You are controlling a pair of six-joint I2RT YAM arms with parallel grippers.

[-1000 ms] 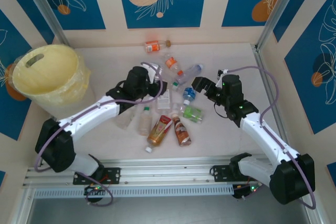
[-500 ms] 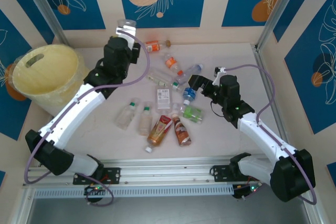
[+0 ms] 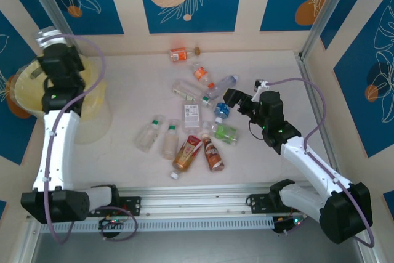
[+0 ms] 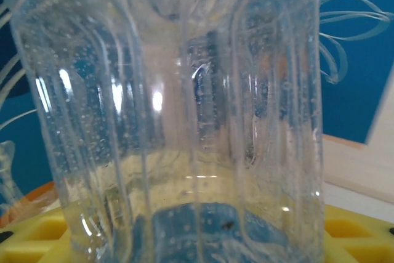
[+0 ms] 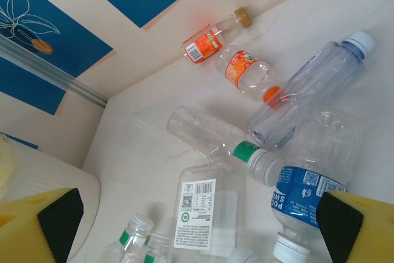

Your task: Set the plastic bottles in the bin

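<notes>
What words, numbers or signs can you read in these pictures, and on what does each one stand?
"POC" above "SW": on the blue-label bottle; the rest is cut off.
Barcode and square code on the white-label bottle: its print is too small to read.
Print on the orange-label bottle by the wall: blurred, unreadable.

I am looking through the bottle (image 4: 184, 121): clear, ribbed plastic, glossy and beading with tiny droplets. The bin (image 3: 28, 93) is showing smooth, matt white plastic under a thin crinkly pale-yellow liner (image 3: 98, 118). The counter (image 5: 135, 158) is looking matt and smooth. The lying bottles (image 5: 320, 78) are glinting, clear plastic wearing glossy printed labels (image 5: 197, 214). The rail (image 3: 203, 198) is gleaming, ribbed metal
</notes>
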